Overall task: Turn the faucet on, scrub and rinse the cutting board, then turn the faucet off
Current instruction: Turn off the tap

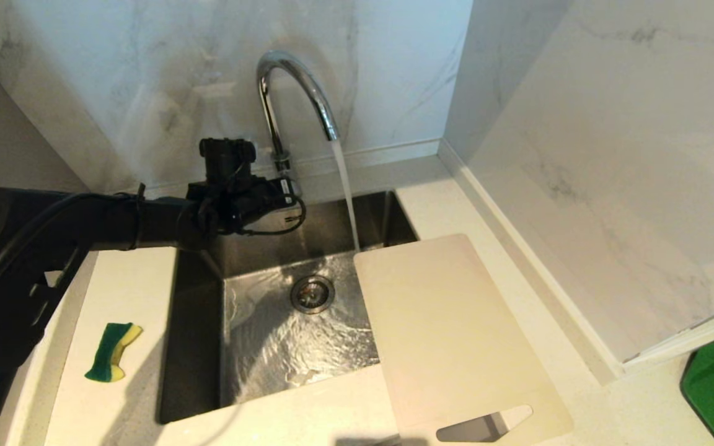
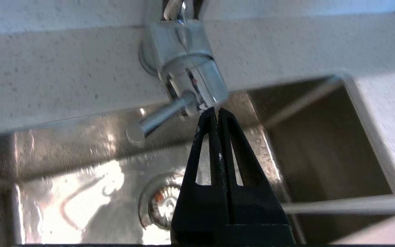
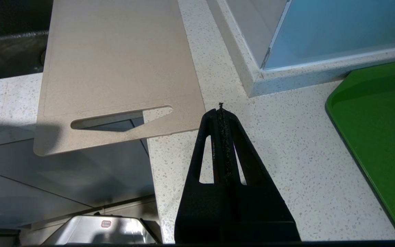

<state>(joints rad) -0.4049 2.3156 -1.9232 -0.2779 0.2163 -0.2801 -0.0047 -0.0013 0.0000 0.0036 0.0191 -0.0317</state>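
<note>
Faucet [image 1: 295, 93] running. My left gripper [image 2: 217, 111] pinched closed, empty, tips at the tap base beside the lever [image 2: 159, 118]. Right gripper [image 3: 221, 108] closed, empty, near the cutting board [image 3: 115, 61].

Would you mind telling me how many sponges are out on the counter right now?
1. The sponge lies on the counter left of the sink; none shows elsewhere, though the arm hides part of that side.

My left arm reaches in from the left side, stretched level across toward the back, its wrist bent. The left gripper [image 2: 217, 111] has its fingers pressed together with nothing between them. My right gripper [image 3: 220, 109] hangs parked, angled forward, fingers likewise closed flat and holding nothing.
</note>
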